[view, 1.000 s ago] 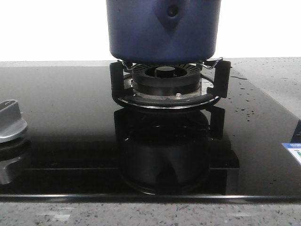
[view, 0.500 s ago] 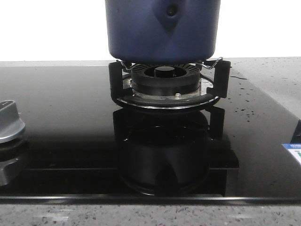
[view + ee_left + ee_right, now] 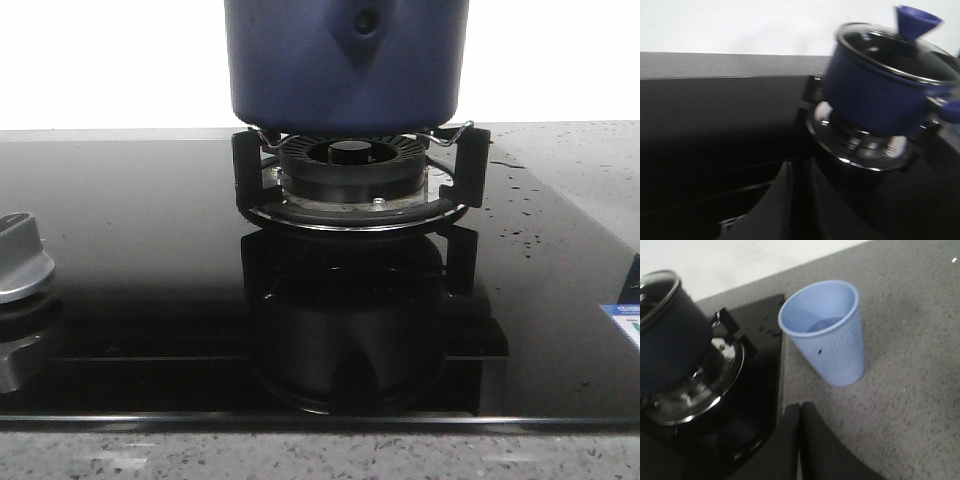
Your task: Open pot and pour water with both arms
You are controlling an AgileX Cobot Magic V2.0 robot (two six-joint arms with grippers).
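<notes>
Knob (image 3: 20, 262): near, at 9 o'clock on the glass, nudged slightly rightward in view.
Claws: left claw (image 3: 799, 200) and right claw (image 3: 799, 440) both pressed narrow, holding nothing.
Cup (image 3: 827, 332): beside the stove on the surface.
Pot (image 3: 346, 65): far, 12 o'clock, on the burner (image 3: 350, 170); lid (image 3: 895, 50) on, unmoved, opening not begun.

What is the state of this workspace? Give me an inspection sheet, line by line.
Surface: glossy black glass cooktop set in a speckled grey counter.
Job's things: pot on the burner stand, glass lid with blue knob still on; light blue cup upright on the counter beside the cooktop.
Clutter: silver control knob at the cooktop's left; droplets on the glass at the right.
Grippers: left claw and right claw both shut, holding nothing, clear of the pot.
Cables: nothing seen.
Surroundings: plain white wall behind.
</notes>
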